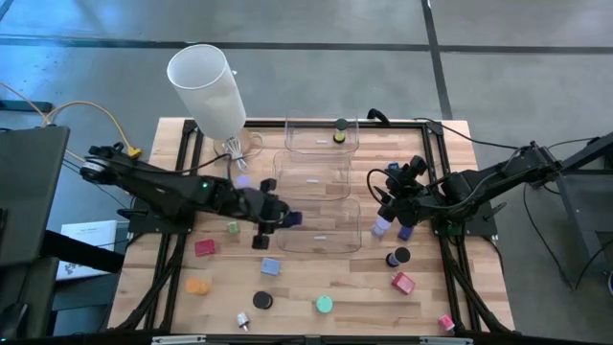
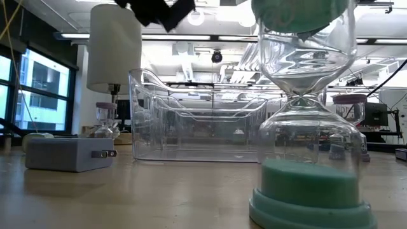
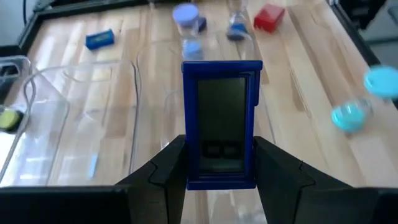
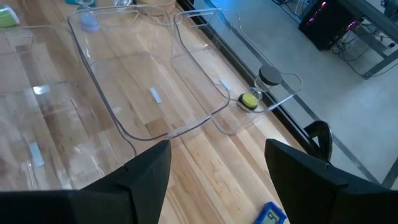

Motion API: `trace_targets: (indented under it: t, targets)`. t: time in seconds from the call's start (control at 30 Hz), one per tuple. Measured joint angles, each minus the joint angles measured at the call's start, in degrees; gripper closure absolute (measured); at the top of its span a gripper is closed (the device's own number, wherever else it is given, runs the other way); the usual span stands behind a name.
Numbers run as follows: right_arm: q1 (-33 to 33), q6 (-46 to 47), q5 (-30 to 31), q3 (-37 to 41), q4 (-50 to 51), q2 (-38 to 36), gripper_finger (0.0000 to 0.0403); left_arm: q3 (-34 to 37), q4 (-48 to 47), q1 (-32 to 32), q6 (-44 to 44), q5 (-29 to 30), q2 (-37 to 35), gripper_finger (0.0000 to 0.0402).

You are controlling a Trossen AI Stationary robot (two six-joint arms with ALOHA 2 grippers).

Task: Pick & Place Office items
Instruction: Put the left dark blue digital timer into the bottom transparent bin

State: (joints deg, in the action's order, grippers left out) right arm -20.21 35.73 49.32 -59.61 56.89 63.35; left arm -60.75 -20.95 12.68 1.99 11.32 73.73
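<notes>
Your left end effector (image 3: 221, 171) is gripping a blue rectangular timer (image 3: 221, 121) between its two dark fingers, the screen facing the wrist camera. In the high view this end effector (image 1: 271, 218) is hovering at the left edge of the nearest of three clear bins (image 1: 324, 225), which are lying in a row from front to back down the middle of the desk (image 1: 172, 307).

Your right end effector (image 4: 217, 171) is standing wide and holding nothing, looking over the middle bin (image 4: 149, 93) and the far bin (image 4: 261, 109); a small yellow-filled hourglass with a black cap (image 4: 256, 90) is sitting in the far bin. In the high view it (image 1: 393, 213) is hanging just right of the bins, near a lavender piece (image 1: 381, 226).

The other office items are lying scattered on the desk: a red block (image 1: 205, 247), an orange piece (image 1: 197, 286), a black disc (image 1: 262, 300), a teal disc (image 1: 325, 304) and a pink block (image 1: 403, 283).

A tall white cylinder (image 1: 208, 88) is rising at the far left.
</notes>
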Motion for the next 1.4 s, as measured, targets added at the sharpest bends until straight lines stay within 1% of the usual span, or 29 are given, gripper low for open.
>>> trace_targets:
  t: [0.13, 0.2, 0.3, 0.43, 0.57, 0.63, 0.77, 0.83, 0.97, 1.03, 1.17, 1.4]
  targets:
    - [0.0, 0.0, 0.0, 0.0, -0.2, 0.0, 0.0152, 0.0, 3.4, -1.8, -0.2, -3.3, 3.7, 0.0260]
    - [0.0, 0.0, 0.0, 0.0, -0.2, 0.0, 0.0152, 0.0, 5.5, -2.4, 1.2, -4.4, 6.0, 0.0260]
    - [0.0, 0.0, 0.0, 0.1, -0.2, 0.0, 0.0152, 0.0, 8.9, -2.6, 2.7, -4.5, 8.7, 0.0256]
    - [0.0, -0.2, 0.0, 1.5, -0.8, 0.0, 0.0152, 0.0, 10.6, -3.3, 0.2, -4.6, 11.7, 0.0241]
    - [0.2, -0.7, 0.0, 3.8, -1.6, 0.0, 0.0152, 0.0, 14.0, -5.6, 0.1, -4.8, 14.8, 0.0244]
    - [0.5, -1.6, 0.0, 4.8, -2.3, 0.0, 0.0152, 0.0, 15.8, -7.0, 1.6, -6.8, 16.4, 0.0247]
    - [0.5, -4.1, 0.0, 5.2, -2.8, 0.0, 0.0152, 0.0, 18.2, -9.6, 1.1, -14.6, 19.8, 0.0247]
    - [0.4, -5.3, 0.0, 5.2, -4.2, 0.0, 0.0152, 0.0, 20.6, -10.6, 1.1, -17.4, 21.3, 0.0247]
    - [0.4, -8.3, 0.0, 5.2, -6.6, 0.0, 0.0152, -0.1, 21.0, -12.6, 4.1, -20.6, 22.9, 0.0247]
    - [0.4, -9.4, 0.0, 5.2, -7.1, 0.0, 0.0152, 0.0, 19.3, -13.6, 5.5, -22.1, 22.9, 0.0247]
    - [0.4, -9.7, -0.2, 5.2, -7.5, 0.0, 0.0152, 0.0, 18.1, -14.1, 6.9, -22.4, 22.9, 0.0247]
    - [0.4, -10.1, -0.6, 5.2, -7.8, 0.0, 0.0152, 0.0, 13.6, -12.5, 6.5, -22.5, 22.8, 0.0247]
